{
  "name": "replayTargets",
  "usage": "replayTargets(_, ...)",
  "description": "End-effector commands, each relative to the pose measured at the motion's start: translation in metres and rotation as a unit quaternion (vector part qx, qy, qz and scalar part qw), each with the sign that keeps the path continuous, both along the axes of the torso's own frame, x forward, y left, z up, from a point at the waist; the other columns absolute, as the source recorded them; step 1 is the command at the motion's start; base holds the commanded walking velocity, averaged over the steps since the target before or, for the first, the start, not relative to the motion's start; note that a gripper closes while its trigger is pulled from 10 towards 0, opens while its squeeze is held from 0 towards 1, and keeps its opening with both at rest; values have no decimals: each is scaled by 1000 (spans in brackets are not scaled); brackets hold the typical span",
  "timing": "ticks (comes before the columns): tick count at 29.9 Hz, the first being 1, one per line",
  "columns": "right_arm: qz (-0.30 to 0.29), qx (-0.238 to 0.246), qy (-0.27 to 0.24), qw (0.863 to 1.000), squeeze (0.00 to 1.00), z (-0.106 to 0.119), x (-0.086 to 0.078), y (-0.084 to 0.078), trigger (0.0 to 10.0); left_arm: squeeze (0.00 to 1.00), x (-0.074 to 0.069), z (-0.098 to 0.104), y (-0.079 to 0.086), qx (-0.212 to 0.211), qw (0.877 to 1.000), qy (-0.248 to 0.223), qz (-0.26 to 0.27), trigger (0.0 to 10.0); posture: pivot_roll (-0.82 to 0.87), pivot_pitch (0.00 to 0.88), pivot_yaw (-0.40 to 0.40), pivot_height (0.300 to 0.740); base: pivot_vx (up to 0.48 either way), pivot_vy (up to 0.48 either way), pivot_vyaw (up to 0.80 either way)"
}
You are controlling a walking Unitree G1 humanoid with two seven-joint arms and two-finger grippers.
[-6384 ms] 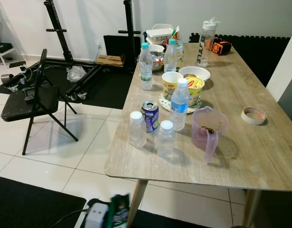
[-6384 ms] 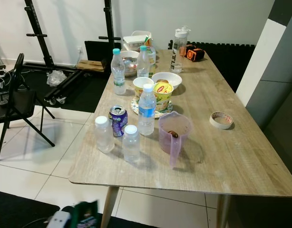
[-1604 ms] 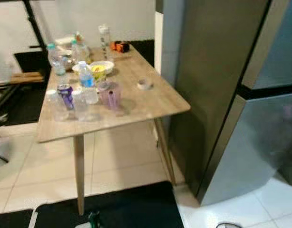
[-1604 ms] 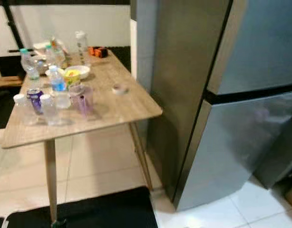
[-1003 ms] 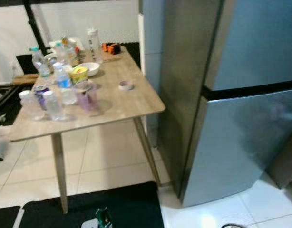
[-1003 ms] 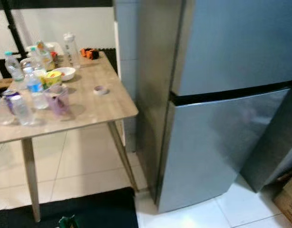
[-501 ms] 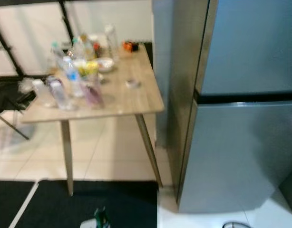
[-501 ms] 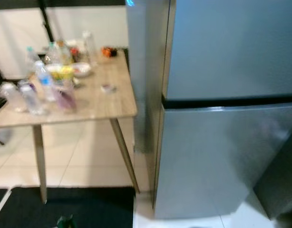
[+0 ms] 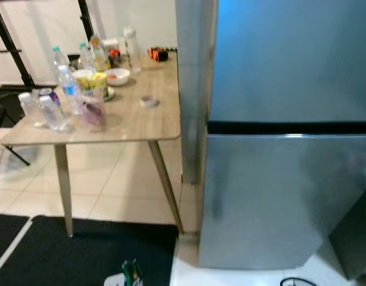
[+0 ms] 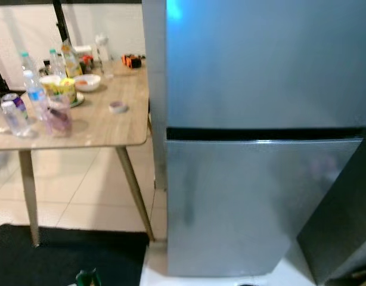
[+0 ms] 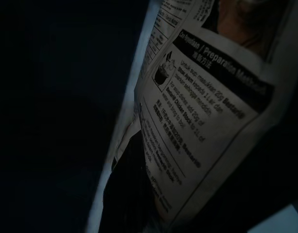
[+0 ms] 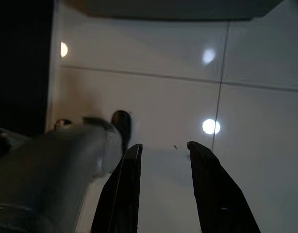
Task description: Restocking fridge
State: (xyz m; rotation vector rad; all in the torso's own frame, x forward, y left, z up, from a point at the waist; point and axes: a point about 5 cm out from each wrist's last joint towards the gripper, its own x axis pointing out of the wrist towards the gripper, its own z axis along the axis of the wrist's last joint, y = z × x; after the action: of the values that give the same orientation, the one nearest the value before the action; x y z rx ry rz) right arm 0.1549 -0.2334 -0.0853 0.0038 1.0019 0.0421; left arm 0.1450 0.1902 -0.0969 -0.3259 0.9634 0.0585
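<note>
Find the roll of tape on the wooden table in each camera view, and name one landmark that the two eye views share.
Left eye view: the roll of tape lies near the table's right edge, beside the fridge.
Right eye view: the same roll, upper left, right of the purple jug.
Left wrist view: a printed packet close up, dark around it.
Right wrist view: white floor tiles past the open right claw.
Shared landmark: the white bowl behind the tape.

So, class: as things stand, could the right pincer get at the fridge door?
Probably not yet. The right pincer hangs open and empty over the white floor, pointing down; the fridge door stands shut ahead with nothing between, so the arm must rise first.
</note>
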Motion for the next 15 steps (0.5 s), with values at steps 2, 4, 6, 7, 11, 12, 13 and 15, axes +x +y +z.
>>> replayTargets(2,12,0,-4,1000,0,0,1,2,10000,0,1,0,1,3,1000,-2,0,10000,-86,10,-6,740,0,0,0)
replayTargets(4,24,3,-17,1000,0,3,7,4,10000,0,0,0,1,2,1000,-2,0,10000,-86,10,-6,740,0,0,0)
replayTargets(6,23,12,-45,999,0,10,22,5,10000,0,0,0,0,1,1000,-1,0,10000,-86,10,-6,740,0,0,0)
replayTargets(7,23,12,-45,999,0,10,22,5,10000,0,0,0,0,1,1000,-1,0,10000,-86,10,-6,740,0,0,0)
replayTargets(11,33,15,-81,996,0,21,43,7,10000,0,0,0,-1,-3,1000,-3,-7,10000,-88,11,-8,740,0,-236,0)
replayTargets(12,38,17,-90,995,0,24,49,9,10000,0,0,0,-2,-4,1000,-3,-10,10000,-88,11,-8,740,0,-472,0)
replayTargets(13,38,17,-90,995,0,24,49,9,10000,0,0,0,-2,-4,1000,-3,-10,10000,-88,11,-8,740,0,-472,0)
replayTargets(15,47,20,-102,994,0,28,56,12,10000,0,0,0,-2,-4,1000,-3,-12,10000,-88,11,-8,740,0,-471,0)
